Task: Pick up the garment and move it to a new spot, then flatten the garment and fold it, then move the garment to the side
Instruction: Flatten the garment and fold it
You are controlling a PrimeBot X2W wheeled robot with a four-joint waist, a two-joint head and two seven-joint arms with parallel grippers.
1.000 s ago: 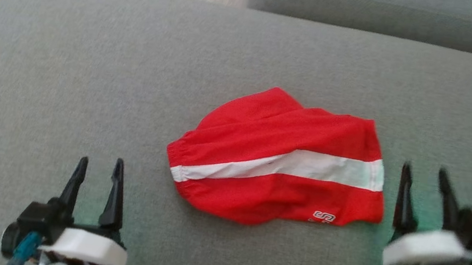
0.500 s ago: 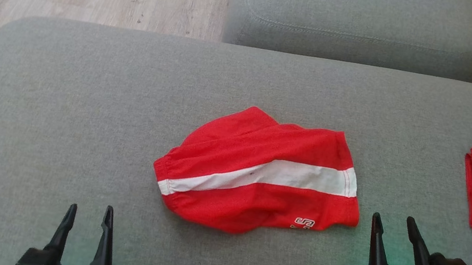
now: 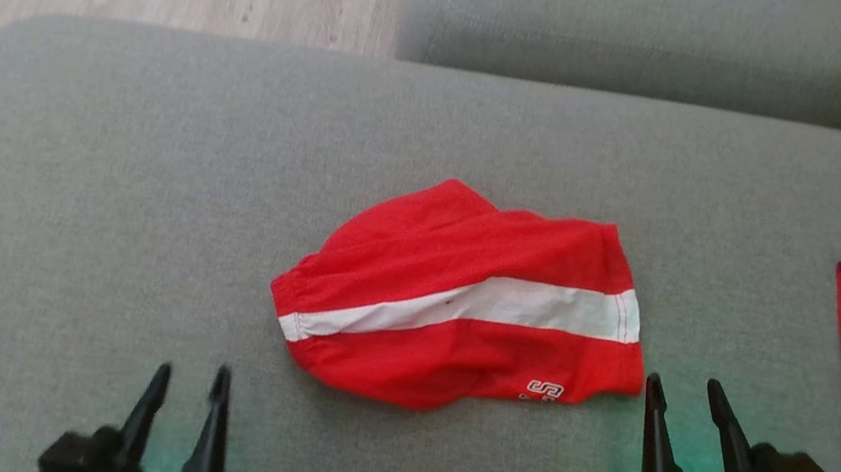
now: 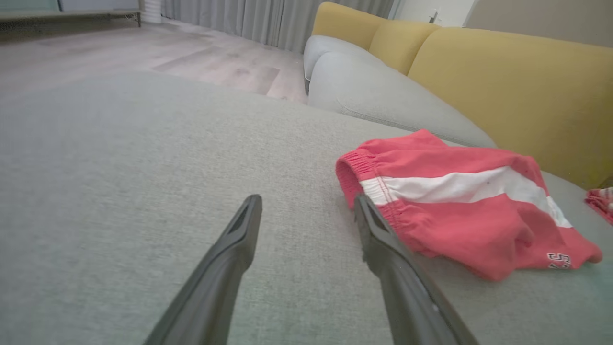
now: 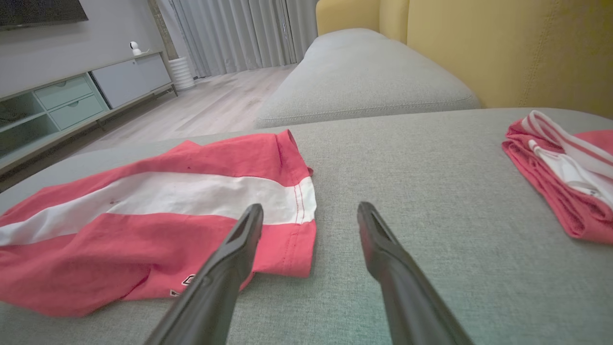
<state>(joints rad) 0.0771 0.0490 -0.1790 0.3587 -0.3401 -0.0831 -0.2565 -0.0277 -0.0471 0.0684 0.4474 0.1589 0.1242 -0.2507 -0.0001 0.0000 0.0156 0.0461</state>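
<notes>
Both grippers have edged in toward the red shorts [image 3: 460, 303]; head cam shifted too. Left gripper [image 3: 193, 371] is off the waistband end and right gripper [image 3: 683, 384] just off the hem. Fingers are fully spread and empty. Shorts lie mid sofa cushion [image 3: 98, 173]. Risk: I pinch only the top layer and they unfold on the lift.

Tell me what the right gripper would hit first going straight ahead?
Probably the hem of the red shorts: one finger of the right gripper lines up with it. Otherwise bare cushion; depth unclear.
</notes>
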